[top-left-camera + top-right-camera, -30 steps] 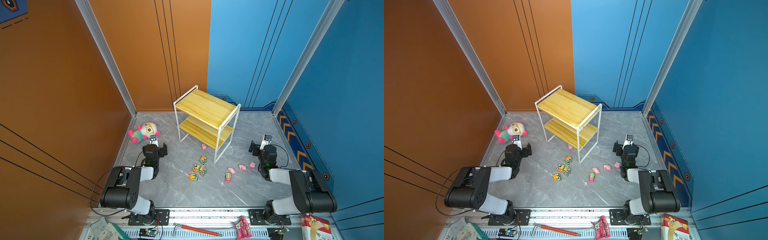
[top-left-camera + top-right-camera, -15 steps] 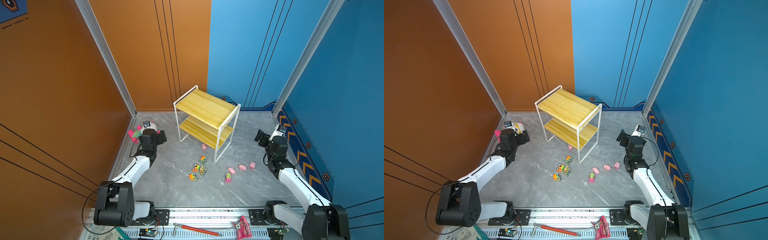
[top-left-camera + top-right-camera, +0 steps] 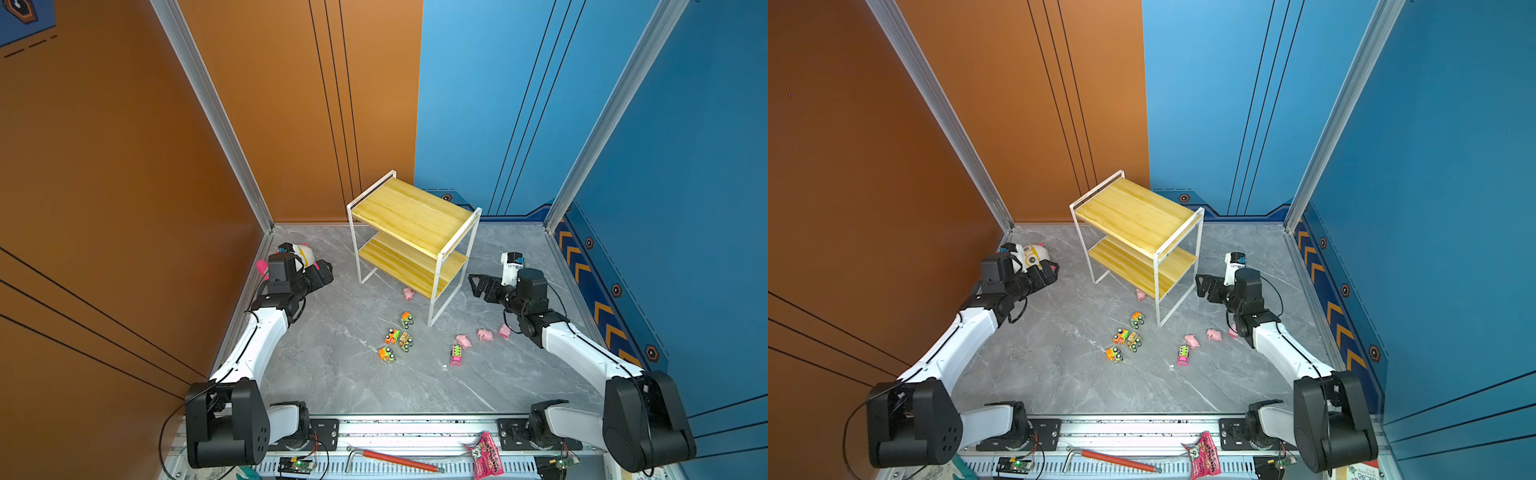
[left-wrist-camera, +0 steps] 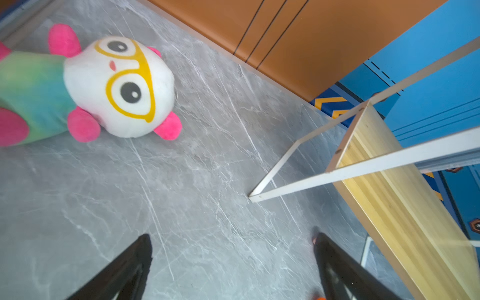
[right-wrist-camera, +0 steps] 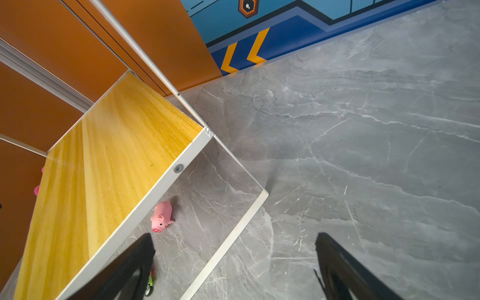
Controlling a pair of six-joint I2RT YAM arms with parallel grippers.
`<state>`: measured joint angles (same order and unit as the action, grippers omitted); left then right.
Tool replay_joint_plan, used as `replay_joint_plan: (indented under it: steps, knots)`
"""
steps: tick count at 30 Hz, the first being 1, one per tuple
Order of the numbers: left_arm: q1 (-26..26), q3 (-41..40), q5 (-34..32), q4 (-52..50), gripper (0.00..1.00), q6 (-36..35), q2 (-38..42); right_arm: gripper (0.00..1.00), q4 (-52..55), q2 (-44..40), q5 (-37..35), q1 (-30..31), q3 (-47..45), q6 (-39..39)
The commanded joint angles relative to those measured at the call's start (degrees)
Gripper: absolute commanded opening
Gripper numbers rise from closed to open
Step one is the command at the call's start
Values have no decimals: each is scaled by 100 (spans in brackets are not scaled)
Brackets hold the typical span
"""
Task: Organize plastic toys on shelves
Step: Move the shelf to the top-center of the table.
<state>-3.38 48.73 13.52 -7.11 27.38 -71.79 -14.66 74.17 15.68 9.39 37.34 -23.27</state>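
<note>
Nothing is shelved yet: both boards of the shelves (image 3: pixel 411 216) are bare, the four pigs (image 3: pixel 484 335) and five trucks (image 3: pixel 405 340) lie mid-table (image 3: pixel 332 374) toward its front edge, and the left gripper (image 4: pixel 231 241) and right gripper (image 5: pixel 235 241) gape wide, empty.

Top cams: high up front, angled down, whole tabletop (image 3: pixel 332 386) in both. Wrist cams: low n close, facing the shelves (image 4: pixel 394 207) from opposite sides, sharing them.
</note>
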Motion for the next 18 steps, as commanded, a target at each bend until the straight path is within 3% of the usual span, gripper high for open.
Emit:
replay_joint_plan:
  steps: [1,10,18]
  knots:
    - [-23,36,586,-177,97,97,46,95,-323,361,284,13,418,-77]
    - [56,-21,613,-210,97,-4,174,94,-407,1240,410,-91,1255,-125]
    - [174,53,569,-229,97,-141,161,90,-599,2064,743,-718,2059,-182]
